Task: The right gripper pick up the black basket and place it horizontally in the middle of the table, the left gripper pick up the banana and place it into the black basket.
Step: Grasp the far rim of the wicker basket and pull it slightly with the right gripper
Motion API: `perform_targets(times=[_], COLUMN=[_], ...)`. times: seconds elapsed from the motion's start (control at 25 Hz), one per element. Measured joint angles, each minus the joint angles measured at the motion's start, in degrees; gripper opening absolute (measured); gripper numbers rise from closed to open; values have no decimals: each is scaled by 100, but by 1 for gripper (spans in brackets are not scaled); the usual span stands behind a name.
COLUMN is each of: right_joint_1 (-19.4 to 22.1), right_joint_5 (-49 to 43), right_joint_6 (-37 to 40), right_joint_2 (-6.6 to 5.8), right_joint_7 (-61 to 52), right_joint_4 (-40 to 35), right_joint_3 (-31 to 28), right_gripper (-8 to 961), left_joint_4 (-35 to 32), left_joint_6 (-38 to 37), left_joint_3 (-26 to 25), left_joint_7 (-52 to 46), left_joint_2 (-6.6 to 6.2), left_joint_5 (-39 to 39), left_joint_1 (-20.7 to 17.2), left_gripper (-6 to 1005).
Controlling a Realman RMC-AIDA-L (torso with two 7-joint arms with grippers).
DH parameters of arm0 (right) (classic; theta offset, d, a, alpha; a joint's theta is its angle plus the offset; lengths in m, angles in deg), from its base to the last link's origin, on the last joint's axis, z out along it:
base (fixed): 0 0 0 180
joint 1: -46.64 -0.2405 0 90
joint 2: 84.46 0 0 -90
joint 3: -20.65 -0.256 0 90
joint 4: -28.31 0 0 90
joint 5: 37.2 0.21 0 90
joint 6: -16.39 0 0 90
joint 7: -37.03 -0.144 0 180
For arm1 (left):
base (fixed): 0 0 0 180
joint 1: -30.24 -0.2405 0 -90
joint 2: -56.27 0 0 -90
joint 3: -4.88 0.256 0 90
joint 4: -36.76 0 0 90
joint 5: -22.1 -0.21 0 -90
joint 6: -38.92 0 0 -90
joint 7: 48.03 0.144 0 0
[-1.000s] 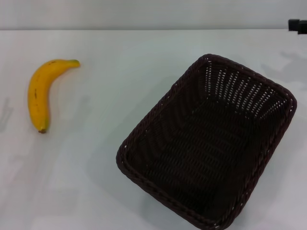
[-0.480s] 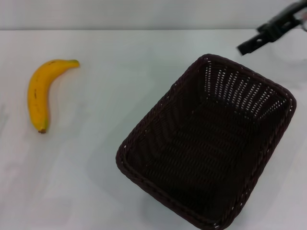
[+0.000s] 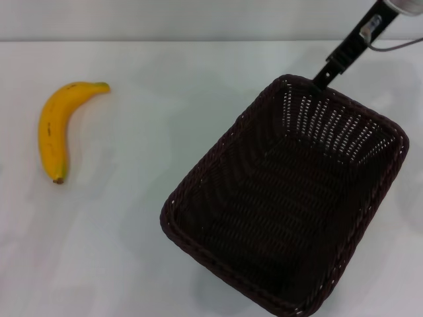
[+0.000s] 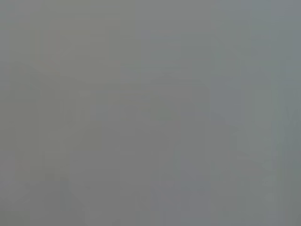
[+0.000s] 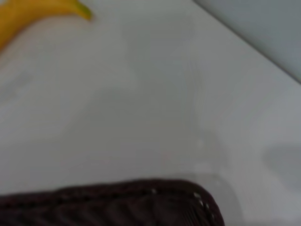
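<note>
You see a smooth, matt white worktop [image 3: 198, 132]. The black basket [image 3: 284, 198] is rough woven wicker with a braided rim. The banana [image 3: 56, 125] has smooth, slightly waxy yellow skin flecked with brown.

The black basket [image 3: 285, 198] is sitting on the table [image 3: 165, 264], toward the right and near side, turned at an angle. The banana [image 3: 56, 125] is lying on the table well apart from it, to the left. The right gripper [image 3: 325, 76] is hanging just behind the basket's far corner.
</note>
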Motion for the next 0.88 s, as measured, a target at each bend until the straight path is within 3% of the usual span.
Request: perform_targets(times=[0.36, 0.56, 0.88], right_joint_1=[-107, -88, -240], right_joint_5=[-468, -473, -484], right_joint_6=[3, 185, 688], right_joint_2=[26, 152, 175], right_joint_7=[-56, -52, -364], right_joint_4=[504, 660, 1372], right_joint_3=[167, 353, 851], right_gripper=[840, 825, 785], left_joint_4=[-38, -38, -38], left_joint_6=[180, 201, 258], left_joint_3=[-19, -25, -2], left_joint_7=[8, 7, 18], left_joint_2=[2, 8, 17], left_joint_5=[3, 17, 6], left_joint_1=[-124, -89, -48], left_gripper=[888, 888, 888])
